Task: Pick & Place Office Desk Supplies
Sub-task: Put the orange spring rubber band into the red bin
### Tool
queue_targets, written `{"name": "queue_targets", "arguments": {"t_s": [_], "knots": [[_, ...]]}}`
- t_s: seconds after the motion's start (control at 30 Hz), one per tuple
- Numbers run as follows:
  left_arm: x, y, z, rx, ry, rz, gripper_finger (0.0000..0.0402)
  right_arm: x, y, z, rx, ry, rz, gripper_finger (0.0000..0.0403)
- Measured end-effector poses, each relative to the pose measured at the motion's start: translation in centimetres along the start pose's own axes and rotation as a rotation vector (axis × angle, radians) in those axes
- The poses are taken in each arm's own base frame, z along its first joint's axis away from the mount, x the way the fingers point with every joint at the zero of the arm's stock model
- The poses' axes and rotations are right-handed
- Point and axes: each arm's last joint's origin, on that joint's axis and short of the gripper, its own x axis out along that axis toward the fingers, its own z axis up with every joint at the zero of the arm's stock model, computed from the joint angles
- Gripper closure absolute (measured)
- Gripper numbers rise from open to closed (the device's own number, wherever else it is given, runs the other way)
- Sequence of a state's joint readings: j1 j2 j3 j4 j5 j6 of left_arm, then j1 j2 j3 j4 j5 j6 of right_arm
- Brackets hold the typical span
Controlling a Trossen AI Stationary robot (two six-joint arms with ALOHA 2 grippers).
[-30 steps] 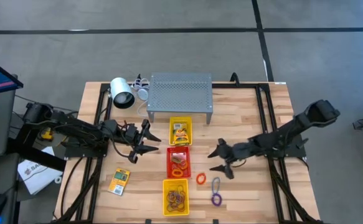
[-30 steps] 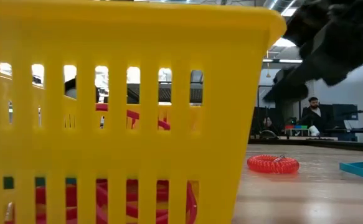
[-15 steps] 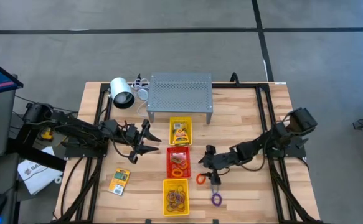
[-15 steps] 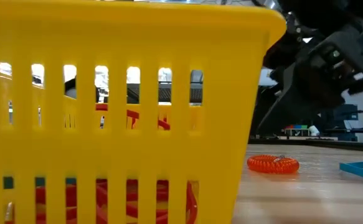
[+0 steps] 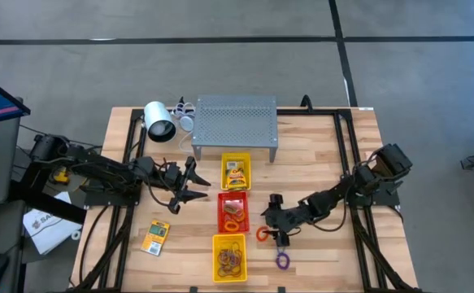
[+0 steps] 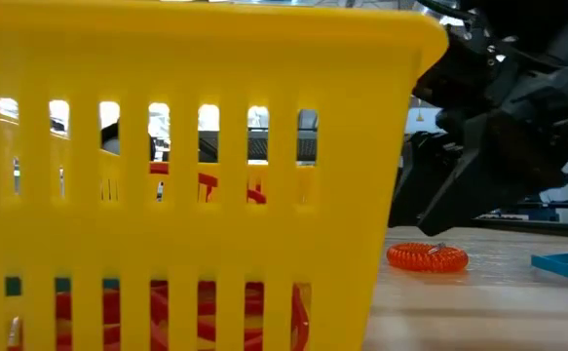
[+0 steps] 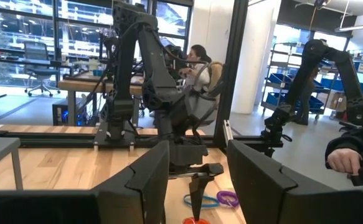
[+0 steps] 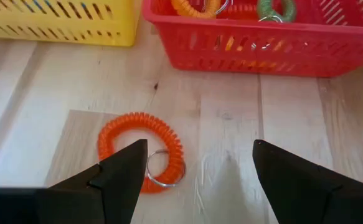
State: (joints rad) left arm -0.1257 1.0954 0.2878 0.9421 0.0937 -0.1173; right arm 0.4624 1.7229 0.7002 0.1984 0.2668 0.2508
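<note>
High view | right hand (image 5: 272, 231) released above orange coil (image 5: 263, 234), lying flat | left hand (image 5: 184, 185) released

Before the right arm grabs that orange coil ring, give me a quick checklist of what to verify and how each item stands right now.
1. Right pincer open: ok.
2. Right pincer over the orange spiral coil wristband: not ok, the coil sits under one finger, off centre.
3. Coil lying flat on the wooden table, free of the red slotted plastic tray: ok.
4. Metal key ring clear of the fingers: cannot tell.
5. Left pincer out of the way: ok, open beside the trays.
</note>
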Motion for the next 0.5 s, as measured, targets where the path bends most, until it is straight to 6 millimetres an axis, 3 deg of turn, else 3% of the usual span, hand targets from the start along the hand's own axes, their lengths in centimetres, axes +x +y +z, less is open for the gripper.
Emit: {"name": "queue_targets", "arguments": {"t_s": [0.5], "knots": [[0.00,0.00,0.00,0.000,0.000,0.000,0.0243,-0.11,0.39,0.14,-0.029,-0.029,-0.010,0.0117]]}}
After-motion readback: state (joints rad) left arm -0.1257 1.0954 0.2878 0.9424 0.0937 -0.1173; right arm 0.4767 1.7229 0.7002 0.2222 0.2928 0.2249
